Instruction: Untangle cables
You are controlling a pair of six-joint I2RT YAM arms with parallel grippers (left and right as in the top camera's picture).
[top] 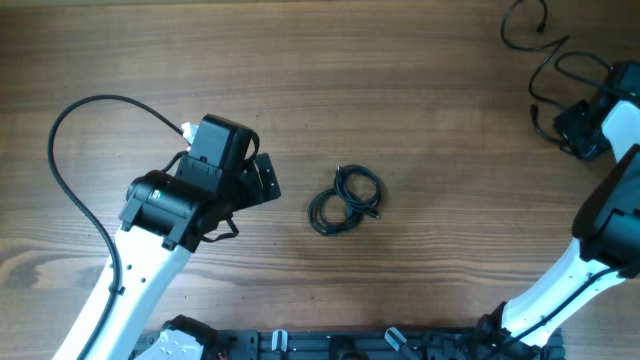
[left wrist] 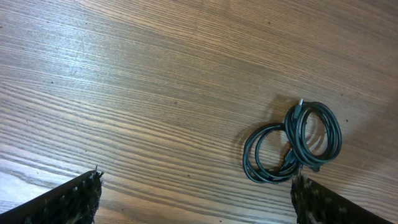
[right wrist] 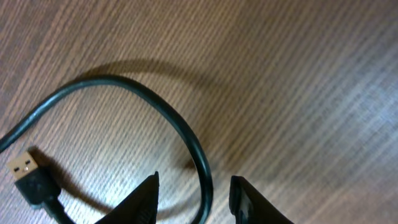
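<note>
Wood grain, warm brown, fills every view: the table (top: 420,90) is one broad streaked top. Dead centre of the overhead frame lies the cable bundle (top: 344,203), two black loops flat on the surface. Left gripper (left wrist: 196,199) hangs just left of it, jaws spread wide, holding nothing. Up in the right corner, the right gripper (right wrist: 194,180) straddles a loose cable (right wrist: 115,81) with narrowed jaws; whether they pinch it, I cannot tell. Its USB plug (right wrist: 28,171) rests on the wood.

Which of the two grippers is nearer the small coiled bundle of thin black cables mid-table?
Left. The left gripper hovers close beside the coiled bundle of thin black cables; the right gripper is far off to its right, straddling a loose black cable.
</note>
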